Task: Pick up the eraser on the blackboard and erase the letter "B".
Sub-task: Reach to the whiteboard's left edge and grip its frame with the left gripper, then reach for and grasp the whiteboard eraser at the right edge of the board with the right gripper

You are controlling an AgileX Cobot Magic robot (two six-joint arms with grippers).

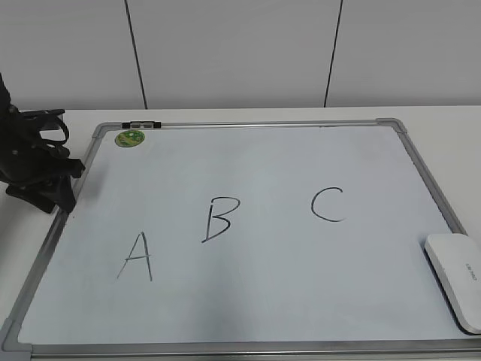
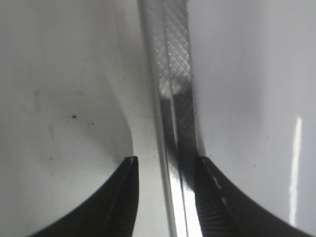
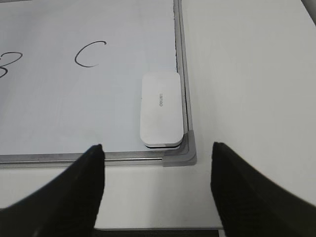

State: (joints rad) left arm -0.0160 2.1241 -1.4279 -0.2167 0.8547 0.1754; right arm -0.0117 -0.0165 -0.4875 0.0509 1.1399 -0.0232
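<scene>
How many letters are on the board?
3, black hand-drawn marker letters: A lower left, B in the middle, C to the right. None looks hidden.

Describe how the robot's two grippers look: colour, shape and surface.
The left gripper is matte black, a bulky angular assembly with looped black bracket shapes above it. In its wrist view its jaws are black tapering blades. The right gripper has two broad black jaws with rounded tips and a finely textured, rubbery-looking surface. No markings are visible.
</scene>
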